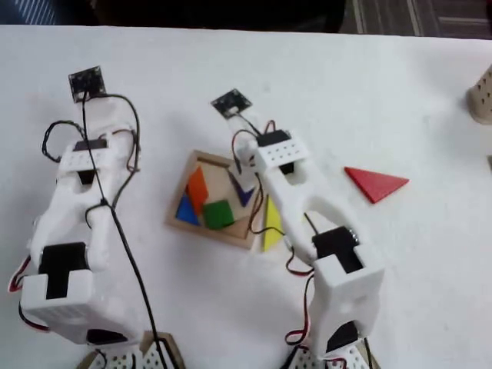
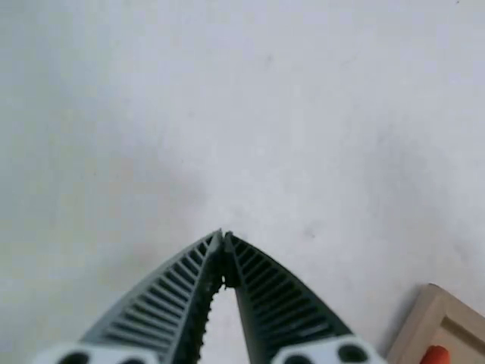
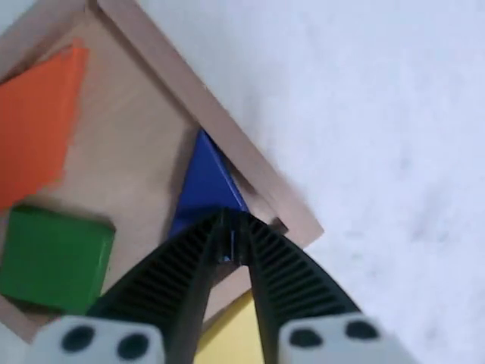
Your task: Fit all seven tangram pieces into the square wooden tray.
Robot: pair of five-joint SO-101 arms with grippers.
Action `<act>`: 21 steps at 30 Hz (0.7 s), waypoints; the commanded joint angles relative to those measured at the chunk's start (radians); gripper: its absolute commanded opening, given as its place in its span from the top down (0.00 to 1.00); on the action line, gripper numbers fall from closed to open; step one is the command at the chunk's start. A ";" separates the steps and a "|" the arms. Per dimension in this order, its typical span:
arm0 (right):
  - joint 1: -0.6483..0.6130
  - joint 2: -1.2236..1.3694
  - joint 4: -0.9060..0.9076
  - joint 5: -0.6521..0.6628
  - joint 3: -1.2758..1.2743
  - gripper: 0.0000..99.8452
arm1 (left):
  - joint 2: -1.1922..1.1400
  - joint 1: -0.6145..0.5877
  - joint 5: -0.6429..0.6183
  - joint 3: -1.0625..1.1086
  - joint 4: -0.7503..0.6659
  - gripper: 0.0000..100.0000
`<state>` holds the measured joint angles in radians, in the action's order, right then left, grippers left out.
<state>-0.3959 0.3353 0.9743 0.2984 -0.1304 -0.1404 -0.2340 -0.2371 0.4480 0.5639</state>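
Between my arms on the white table (image 1: 369, 84) sits the wooden tray (image 3: 208, 114); the red triangle (image 1: 375, 184) lies well apart. My right gripper (image 3: 229, 221) pinches a dark blue triangle (image 3: 204, 182) inside the rim; my left gripper (image 2: 223, 236) is clenched empty.

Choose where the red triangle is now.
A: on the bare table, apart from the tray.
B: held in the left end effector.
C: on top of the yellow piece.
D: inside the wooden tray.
A: the red triangle lies flat on the white table, well apart from the wooden tray, with nothing touching it.
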 commanded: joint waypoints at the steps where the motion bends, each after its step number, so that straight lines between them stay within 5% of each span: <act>1: -0.016 -0.101 0.027 0.003 0.023 0.98 | 0.008 0.005 -0.002 -0.046 -0.026 0.98; 10: -0.102 -0.202 -0.053 0.003 -0.100 0.98 | 0.008 0.007 -0.002 -0.048 -0.026 0.98; 21: -0.031 -0.119 -0.077 0.012 -0.117 0.98 | 0.008 0.005 -0.002 -0.046 -0.026 0.98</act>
<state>-0.4557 0.2279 0.8930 0.2984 -0.2808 -0.1404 -0.2340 -0.2371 0.4480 0.5608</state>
